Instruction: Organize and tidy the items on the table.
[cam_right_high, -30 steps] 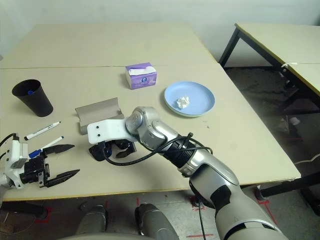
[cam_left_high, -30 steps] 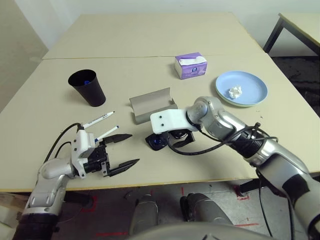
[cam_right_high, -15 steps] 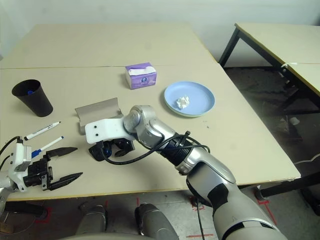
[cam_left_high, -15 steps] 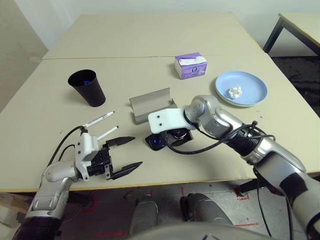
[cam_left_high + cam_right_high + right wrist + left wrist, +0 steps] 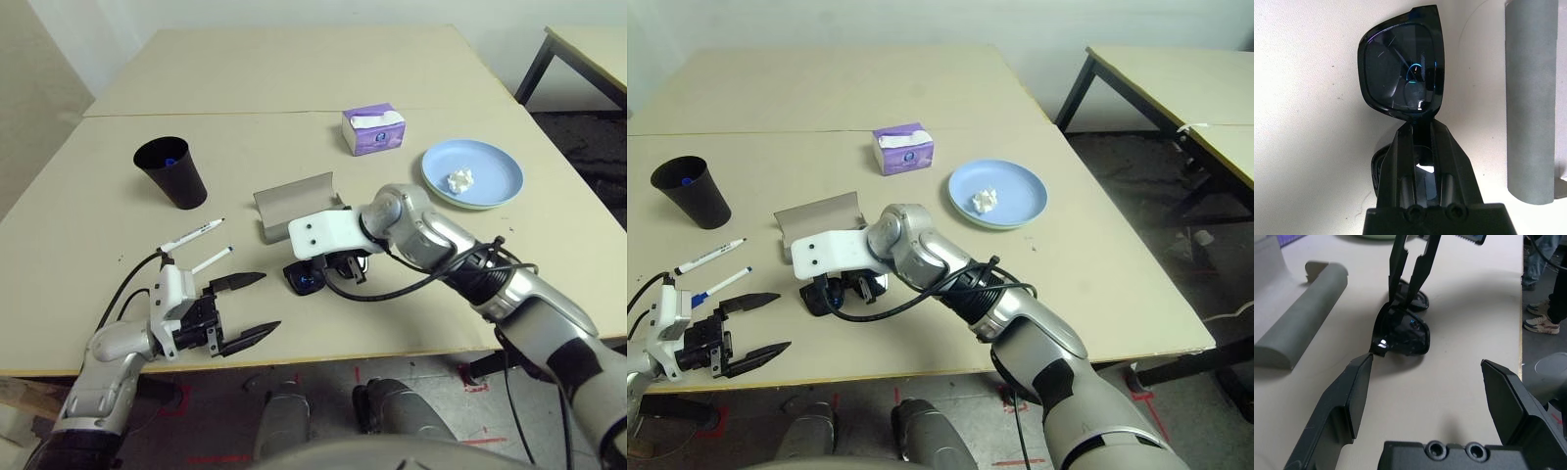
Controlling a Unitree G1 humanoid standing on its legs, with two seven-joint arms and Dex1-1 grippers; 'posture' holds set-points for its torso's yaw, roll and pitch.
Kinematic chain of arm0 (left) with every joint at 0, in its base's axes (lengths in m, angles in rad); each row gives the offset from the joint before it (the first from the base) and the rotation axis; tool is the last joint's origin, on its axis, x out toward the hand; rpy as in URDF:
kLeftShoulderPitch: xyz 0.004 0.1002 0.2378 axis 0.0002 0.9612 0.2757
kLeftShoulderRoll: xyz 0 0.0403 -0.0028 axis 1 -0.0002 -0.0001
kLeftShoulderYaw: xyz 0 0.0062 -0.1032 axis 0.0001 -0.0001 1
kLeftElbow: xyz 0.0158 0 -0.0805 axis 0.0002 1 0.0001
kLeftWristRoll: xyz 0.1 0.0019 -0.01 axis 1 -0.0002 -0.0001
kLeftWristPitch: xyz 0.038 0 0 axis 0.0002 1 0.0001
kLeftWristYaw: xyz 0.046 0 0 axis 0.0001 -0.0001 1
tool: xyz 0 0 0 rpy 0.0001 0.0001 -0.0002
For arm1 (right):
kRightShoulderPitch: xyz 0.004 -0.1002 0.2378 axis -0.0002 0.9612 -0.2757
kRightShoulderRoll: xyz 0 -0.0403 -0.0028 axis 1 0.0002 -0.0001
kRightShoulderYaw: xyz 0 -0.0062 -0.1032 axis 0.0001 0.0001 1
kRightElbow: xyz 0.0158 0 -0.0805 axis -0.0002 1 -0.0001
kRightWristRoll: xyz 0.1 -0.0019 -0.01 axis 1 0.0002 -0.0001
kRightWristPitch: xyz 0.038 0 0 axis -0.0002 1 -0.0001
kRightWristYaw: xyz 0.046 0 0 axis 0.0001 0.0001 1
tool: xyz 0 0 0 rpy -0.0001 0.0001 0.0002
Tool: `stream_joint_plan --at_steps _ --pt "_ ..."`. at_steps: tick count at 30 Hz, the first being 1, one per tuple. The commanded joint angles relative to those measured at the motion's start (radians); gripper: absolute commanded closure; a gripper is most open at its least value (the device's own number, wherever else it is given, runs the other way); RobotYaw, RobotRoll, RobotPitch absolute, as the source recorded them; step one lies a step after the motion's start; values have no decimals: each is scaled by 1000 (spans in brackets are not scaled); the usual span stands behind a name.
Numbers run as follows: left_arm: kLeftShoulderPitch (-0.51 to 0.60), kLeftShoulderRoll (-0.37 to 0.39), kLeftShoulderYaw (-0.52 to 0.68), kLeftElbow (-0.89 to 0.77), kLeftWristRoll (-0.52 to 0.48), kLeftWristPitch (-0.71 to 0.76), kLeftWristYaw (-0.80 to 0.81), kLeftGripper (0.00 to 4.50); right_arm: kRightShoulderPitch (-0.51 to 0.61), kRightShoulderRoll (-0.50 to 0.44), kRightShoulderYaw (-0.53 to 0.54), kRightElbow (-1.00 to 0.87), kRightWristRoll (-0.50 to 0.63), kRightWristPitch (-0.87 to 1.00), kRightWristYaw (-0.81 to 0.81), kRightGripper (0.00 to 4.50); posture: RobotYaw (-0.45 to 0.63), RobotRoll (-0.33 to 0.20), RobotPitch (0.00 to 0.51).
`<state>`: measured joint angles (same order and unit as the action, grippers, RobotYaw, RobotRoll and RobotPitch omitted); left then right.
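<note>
The black sunglasses [image 5: 306, 278] lie folded on the table [image 5: 411, 323] in front of the open grey glasses case [image 5: 294, 201]. My right gripper [image 5: 1418, 125] is shut on the sunglasses' frame next to one lens [image 5: 1400, 78]. The left wrist view shows the right gripper's two fingers [image 5: 1420, 269] pinching the sunglasses [image 5: 1403, 335] from above. My left gripper [image 5: 245, 308] hovers open and empty near the front left edge. Two white markers [image 5: 193, 235] [image 5: 211, 260] lie just beyond it. The black cup [image 5: 171, 171] stands at the left with something blue inside.
The purple tissue box [image 5: 373, 128] sits past the case. At the right a light-blue plate [image 5: 490, 162] holds the white paper wad [image 5: 459, 180]. A seam [image 5: 245, 113] crosses the far tabletop. A dark-legged table [image 5: 1176, 78] stands to the right.
My right gripper has closed on the sunglasses, which it was straddling open before. The left arm has drifted slightly toward the front edge, still open.
</note>
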<state>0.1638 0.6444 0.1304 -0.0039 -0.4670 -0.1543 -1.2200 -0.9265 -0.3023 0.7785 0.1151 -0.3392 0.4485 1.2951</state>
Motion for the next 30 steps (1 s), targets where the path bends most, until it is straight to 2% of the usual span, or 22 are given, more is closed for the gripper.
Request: stream_joint_plan --at_steps 1,9,17,26,30 --pt "8 -8 -10 -22 -5 20 12 0 18 3 13 -20 6 10 17 4288 -5 0 139" --pt "-3 -9 -9 3 -1 13 6 0 8 -25 21 -31 -10 1 38 4289 -12 0 138" --pt "-20 -9 -4 57 9 -14 -5 0 -127 -19 12 56 -52 -127 45 4330 -21 0 131" --pt "-34 13 35 108 9 -40 0 0 -292 131 -21 295 -40 -238 10 4331 8 0 126" --pt "-17 12 36 77 10 -31 13 0 -351 200 -42 451 -44 -298 -32 4331 20 0 126"
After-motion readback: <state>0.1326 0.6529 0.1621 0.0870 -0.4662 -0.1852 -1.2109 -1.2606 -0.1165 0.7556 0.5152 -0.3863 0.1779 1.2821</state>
